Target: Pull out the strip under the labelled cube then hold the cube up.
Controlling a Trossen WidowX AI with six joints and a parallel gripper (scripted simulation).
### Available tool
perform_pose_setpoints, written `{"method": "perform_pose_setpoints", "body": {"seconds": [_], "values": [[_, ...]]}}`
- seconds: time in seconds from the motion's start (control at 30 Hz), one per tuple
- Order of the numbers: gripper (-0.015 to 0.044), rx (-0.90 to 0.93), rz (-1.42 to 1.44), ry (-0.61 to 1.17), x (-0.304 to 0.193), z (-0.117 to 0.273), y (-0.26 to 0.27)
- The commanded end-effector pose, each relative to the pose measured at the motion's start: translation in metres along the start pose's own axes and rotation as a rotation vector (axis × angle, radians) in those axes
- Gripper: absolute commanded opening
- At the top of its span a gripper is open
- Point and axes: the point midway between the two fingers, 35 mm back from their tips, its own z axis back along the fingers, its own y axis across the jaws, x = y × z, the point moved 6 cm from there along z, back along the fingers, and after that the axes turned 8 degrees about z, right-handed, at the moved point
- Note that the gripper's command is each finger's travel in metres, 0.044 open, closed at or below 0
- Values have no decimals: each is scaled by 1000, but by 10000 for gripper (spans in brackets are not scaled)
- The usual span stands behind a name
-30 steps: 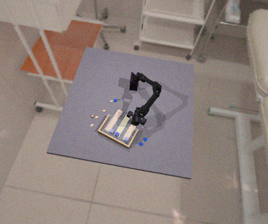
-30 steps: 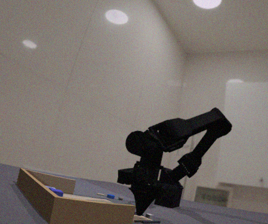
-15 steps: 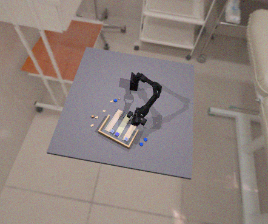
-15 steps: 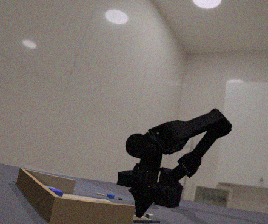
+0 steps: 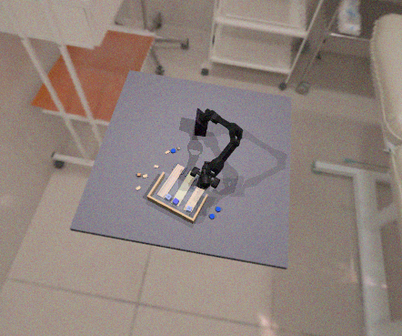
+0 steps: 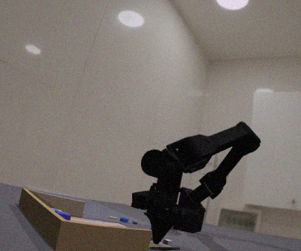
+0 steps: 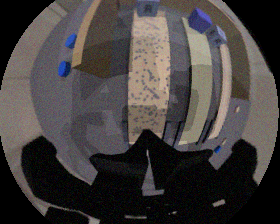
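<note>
Pincer (image 7: 148, 160) together, empty, tips at near end of speckled strip (image 7: 149, 66). Strip thin, stiff, likely slides easily; press on its near end, drag toward you. Cube (image 7: 145, 2) at far end looks light.

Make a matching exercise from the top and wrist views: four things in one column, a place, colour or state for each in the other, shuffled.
Things:
1. tool
2. pair of blue discs
3. small tan blocks
4. middle strip

Descriptions:
a. pale yellow-green
b. scattered on the mat, image-left of the wooden tray in the top view
c. shut, tip at the near end of the speckled strip
d. on the mat, just off the tray's image-right corner

Pairs: 1-c, 2-d, 3-b, 4-a
</note>
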Motion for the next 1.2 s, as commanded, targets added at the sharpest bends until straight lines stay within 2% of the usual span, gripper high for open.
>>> {"method": "perform_pose_setpoints", "body": {"seconds": [0.0,1.17], "values": [[0,3,-2,1,0,-1,0],[0,3,-2,1,-11,-4,1]]}}
